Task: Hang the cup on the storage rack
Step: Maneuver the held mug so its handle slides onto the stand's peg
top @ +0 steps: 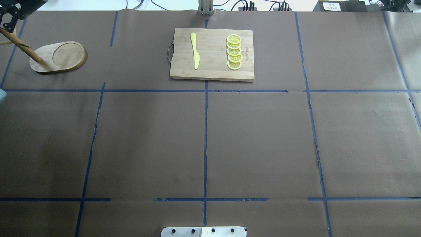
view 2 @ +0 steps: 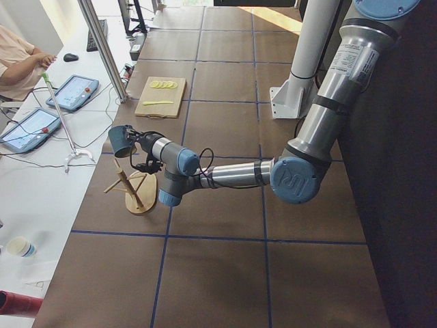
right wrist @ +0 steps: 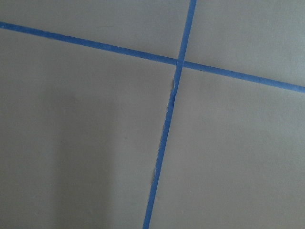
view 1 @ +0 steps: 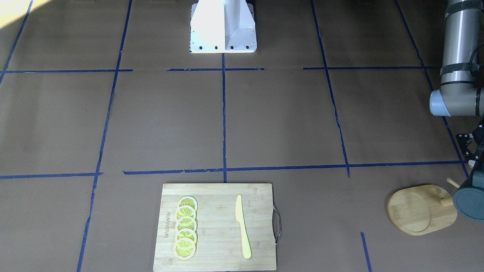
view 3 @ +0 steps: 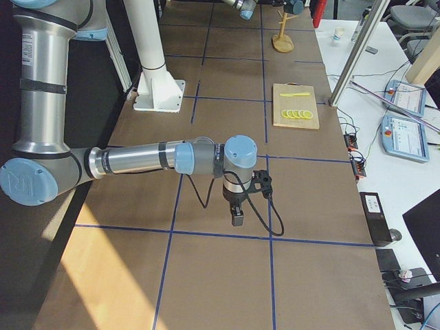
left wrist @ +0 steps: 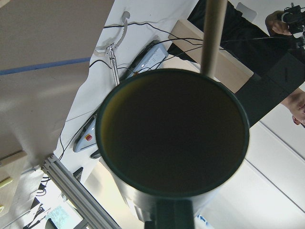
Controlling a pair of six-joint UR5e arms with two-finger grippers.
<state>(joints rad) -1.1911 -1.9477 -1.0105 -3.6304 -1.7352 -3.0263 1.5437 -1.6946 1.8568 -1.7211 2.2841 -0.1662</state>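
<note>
The dark blue-grey cup (view 2: 121,140) is held in the air, on its side, by my left gripper (view 2: 135,144), which is shut on it. The cup hangs just above the storage rack (view 2: 134,189), near the top of the rack's post and pegs. In the front view the cup (view 1: 470,200) is at the right edge, over the rack's oval base (view 1: 420,210). In the left wrist view the cup's mouth (left wrist: 171,131) fills the frame, with a wooden dowel (left wrist: 212,36) just behind its rim. My right gripper (view 3: 237,217) hovers over bare table; I cannot tell whether it is open.
A bamboo cutting board (top: 213,70) with several lemon slices (top: 234,52) and a yellow knife (top: 195,50) lies at the far middle of the table. The rack's base (top: 59,56) stands at the far left corner, close to the table edge. The robot's white base (view 1: 223,26) stands at the near edge.
</note>
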